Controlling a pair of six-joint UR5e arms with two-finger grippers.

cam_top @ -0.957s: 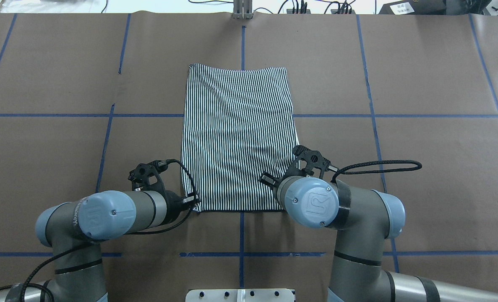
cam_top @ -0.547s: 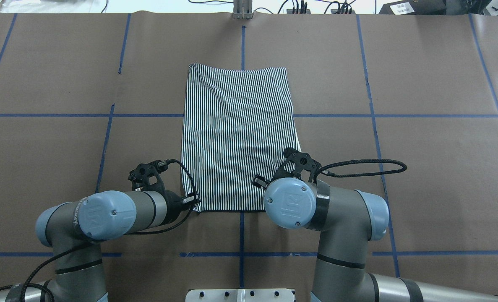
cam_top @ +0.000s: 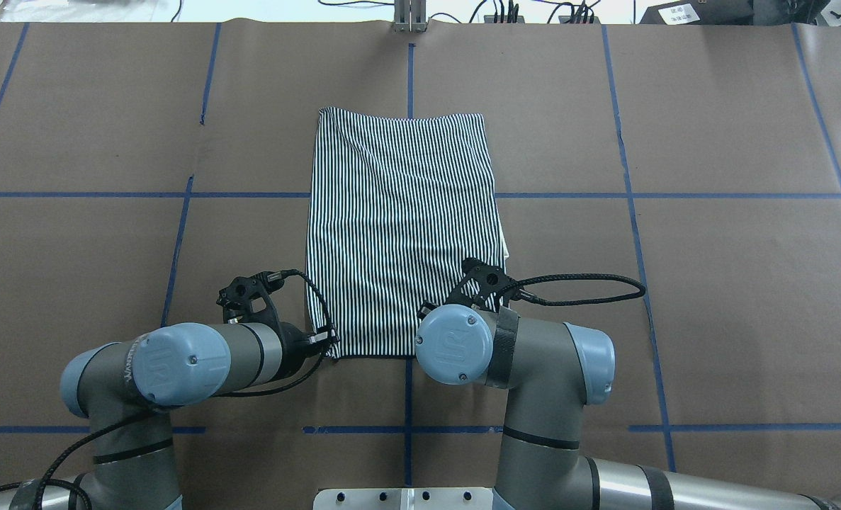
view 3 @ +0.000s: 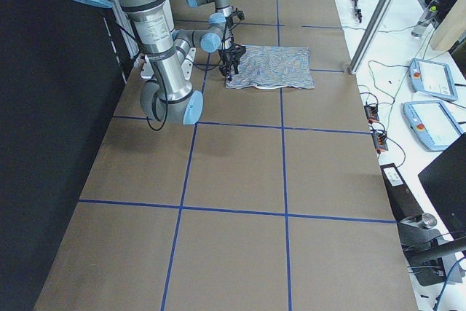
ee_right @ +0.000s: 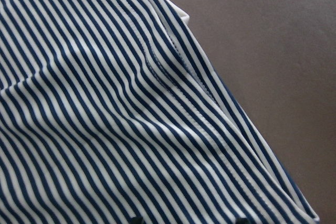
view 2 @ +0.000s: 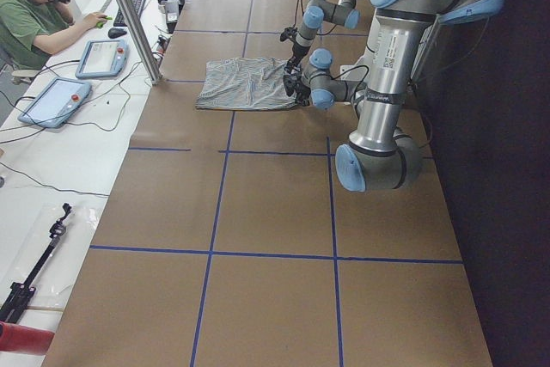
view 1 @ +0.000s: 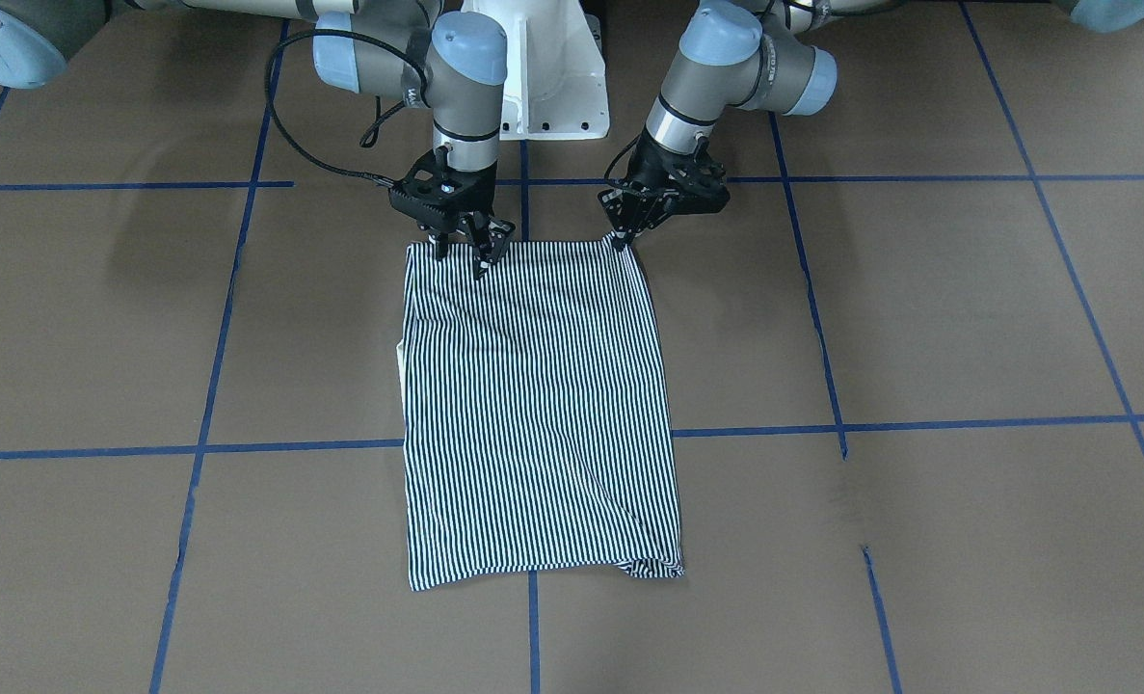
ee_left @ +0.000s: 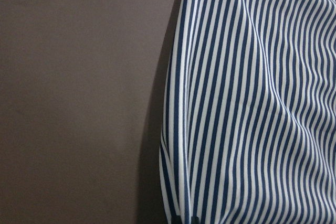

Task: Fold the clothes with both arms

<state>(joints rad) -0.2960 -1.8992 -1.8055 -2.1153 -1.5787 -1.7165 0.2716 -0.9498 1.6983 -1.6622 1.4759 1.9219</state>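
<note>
**Item:** striped polo shirt (cam_top: 402, 227), folded to a rectangle and lying flat mid-surface (cam_top: 732, 297), across a crossing of blue tape lines (cam_top: 569, 195).
**Left gripper** (view 1: 619, 239): fingers pinched together on the shirt's near left corner.
**Right gripper** (view 1: 461, 255): fingers spread apart over the near hem.
**Markings:** "UR" logo on the right arm's joint cap (cam_top: 455, 345). The lettering on the left arm (cam_top: 131, 359) is too small to read.

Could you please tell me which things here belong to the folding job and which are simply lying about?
Belong to the job:
striped shirt
left end effector
right end effector

Just lying about, on the side bench:
teach pendant
keyboard
</note>
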